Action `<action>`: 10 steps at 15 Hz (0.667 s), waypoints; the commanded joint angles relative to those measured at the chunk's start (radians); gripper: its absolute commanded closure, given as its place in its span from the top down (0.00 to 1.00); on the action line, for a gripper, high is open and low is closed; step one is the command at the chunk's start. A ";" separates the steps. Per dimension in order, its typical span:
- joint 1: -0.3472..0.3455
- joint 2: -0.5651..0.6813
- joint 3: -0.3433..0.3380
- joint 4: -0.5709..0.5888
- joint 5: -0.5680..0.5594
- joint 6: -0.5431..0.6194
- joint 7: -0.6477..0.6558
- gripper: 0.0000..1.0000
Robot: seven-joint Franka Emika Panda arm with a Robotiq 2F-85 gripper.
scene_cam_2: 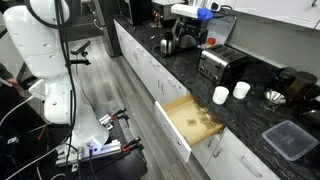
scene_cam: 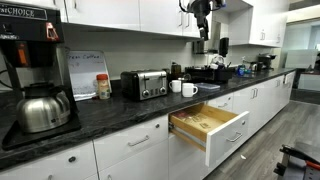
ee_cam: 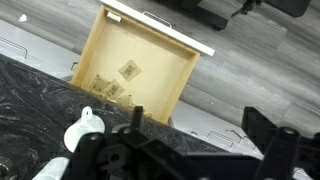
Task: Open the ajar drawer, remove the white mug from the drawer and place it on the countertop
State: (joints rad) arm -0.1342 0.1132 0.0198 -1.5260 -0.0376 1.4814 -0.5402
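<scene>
Pale wood of the drawer [scene_cam: 205, 120] box lies fully exposed below the worktop [scene_cam: 100, 108] edge. It is pulled out far enough that the wrist view looks straight down into it, and I see only a few small flat bits on its floor, no mug inside. Two white mugs stand upright on the dark stone just above the drawer. The white mug [ee_cam: 85, 132] sits well below my wrist camera, near the lip over the drawer. I judge it to be the one I was after, set at the nearest bare spot so the reach from the box was short. Its twin [scene_cam: 176, 87] stands just beside it, on the side away from the drawer, next to the toaster [scene_cam: 146, 84]. My fingers [ee_cam: 270, 140] are spread wide with nothing between them, above the worktop, which suits a let-go. To my eye the placing is done; my gripper is already well clear of the mug
</scene>
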 commanded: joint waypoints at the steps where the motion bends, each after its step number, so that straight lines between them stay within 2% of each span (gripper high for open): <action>1: 0.022 -0.097 -0.022 -0.122 0.021 0.033 0.017 1.00; 10: 0.061 -0.230 -0.038 -0.266 0.025 0.064 0.047 1.00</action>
State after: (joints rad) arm -0.0965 -0.0551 0.0043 -1.7123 -0.0302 1.5037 -0.5103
